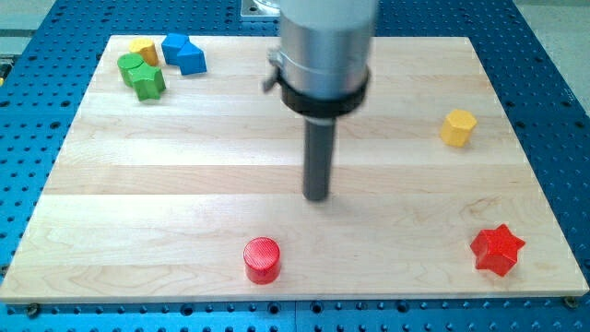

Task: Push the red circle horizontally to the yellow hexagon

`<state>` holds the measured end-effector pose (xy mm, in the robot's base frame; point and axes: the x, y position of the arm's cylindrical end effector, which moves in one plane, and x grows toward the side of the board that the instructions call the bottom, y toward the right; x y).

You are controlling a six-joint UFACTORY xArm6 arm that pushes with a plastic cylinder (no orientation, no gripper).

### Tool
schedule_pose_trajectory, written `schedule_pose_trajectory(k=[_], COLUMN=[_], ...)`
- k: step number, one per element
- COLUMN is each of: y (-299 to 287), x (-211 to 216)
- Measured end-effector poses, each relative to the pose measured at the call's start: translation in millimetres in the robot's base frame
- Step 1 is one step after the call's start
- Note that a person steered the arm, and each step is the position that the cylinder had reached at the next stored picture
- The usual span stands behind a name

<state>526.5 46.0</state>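
Note:
The red circle lies near the view's bottom edge of the wooden board, left of centre. The yellow hexagon sits at the view's right, in the upper half. My tip is on the board near its middle, above and to the right of the red circle and well to the left of the yellow hexagon. It touches no block.
A red star lies at the bottom right. At the top left two green blocks, a small yellow block and two blue blocks sit clustered. A blue perforated table surrounds the board.

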Motion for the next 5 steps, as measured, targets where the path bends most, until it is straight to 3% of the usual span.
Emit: schedule_pose_trajectory(k=[1, 2, 3, 4, 5], y=[28, -35, -101, -146, -128], x=[66, 82, 76, 25, -8])
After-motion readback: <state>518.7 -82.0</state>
